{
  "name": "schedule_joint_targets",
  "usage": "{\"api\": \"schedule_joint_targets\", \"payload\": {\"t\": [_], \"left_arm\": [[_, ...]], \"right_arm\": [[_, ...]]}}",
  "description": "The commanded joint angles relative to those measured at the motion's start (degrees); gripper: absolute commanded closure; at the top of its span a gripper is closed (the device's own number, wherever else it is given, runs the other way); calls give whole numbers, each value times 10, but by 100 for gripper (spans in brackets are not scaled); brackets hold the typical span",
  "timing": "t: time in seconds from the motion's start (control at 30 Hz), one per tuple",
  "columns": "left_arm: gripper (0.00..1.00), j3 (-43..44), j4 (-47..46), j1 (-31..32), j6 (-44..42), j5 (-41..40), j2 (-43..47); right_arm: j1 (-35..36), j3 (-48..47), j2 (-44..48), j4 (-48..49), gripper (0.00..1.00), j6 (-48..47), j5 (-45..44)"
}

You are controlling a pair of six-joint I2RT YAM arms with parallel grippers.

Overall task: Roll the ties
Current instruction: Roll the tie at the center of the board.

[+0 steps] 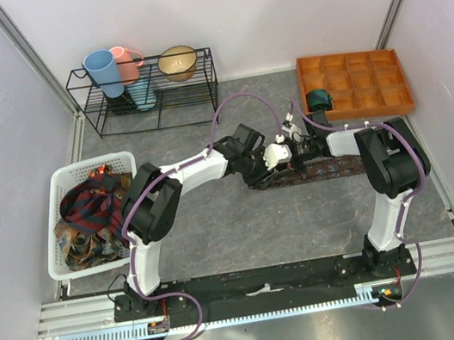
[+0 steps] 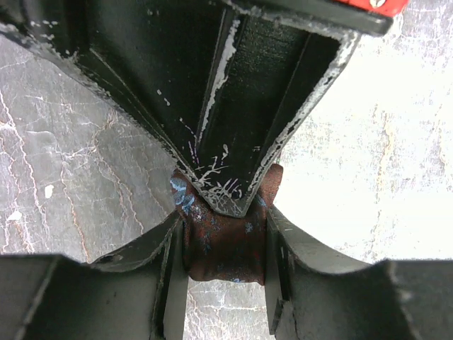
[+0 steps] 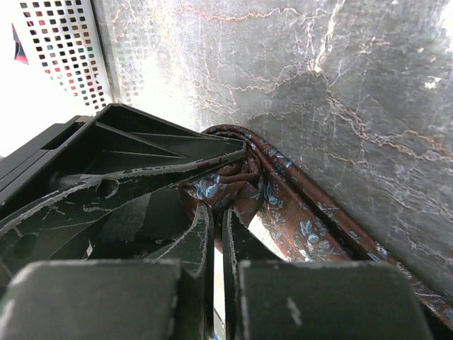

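Observation:
A maroon-brown tie with small blue flowers lies along the table in front of the right arm. Both grippers meet at its left end. My left gripper is shut on the folded end of this tie, which fills the gap between its fingers. My right gripper comes in from the opposite side; its fingers press down on the same fold. In the right wrist view the jaws are nearly closed and pinch the bunched cloth, while the rest of the tie trails away to the right.
A white basket at left holds several more ties, red-navy plaid on top. An orange compartment tray at back right holds a rolled teal tie. A black wire rack with cups and a bowl stands at the back.

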State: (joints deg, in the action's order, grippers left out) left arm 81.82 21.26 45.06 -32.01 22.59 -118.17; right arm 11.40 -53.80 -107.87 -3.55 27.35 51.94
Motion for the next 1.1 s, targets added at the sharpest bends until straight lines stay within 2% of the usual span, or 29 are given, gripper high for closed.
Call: {"api": "schedule_joint_targets", "payload": {"t": [0.0,0.13,0.37,0.5,0.77,0.9,1.07], "left_arm": [[53,2,23,-1,-10,36,-8],[43,4,-8,-5,19,57,4],[35,-15,-102,-20,87,100,21],[20,-40,-166,-27,109,113,32],[18,-91,-248,-40,119,121,42],[19,-93,-247,-40,126,137,35],[22,-69,-230,-31,137,119,10]], "right_arm": [[-7,12,-26,-15,100,-38,-106],[-17,10,-30,-37,100,-48,-134],[-39,12,-34,-72,100,-63,-178],[-41,0,-42,-90,100,-71,-193],[-41,-44,-52,-161,100,-83,-223],[-41,-67,-59,-197,100,-111,-229],[-41,-75,-70,-215,100,-121,-222]]}}
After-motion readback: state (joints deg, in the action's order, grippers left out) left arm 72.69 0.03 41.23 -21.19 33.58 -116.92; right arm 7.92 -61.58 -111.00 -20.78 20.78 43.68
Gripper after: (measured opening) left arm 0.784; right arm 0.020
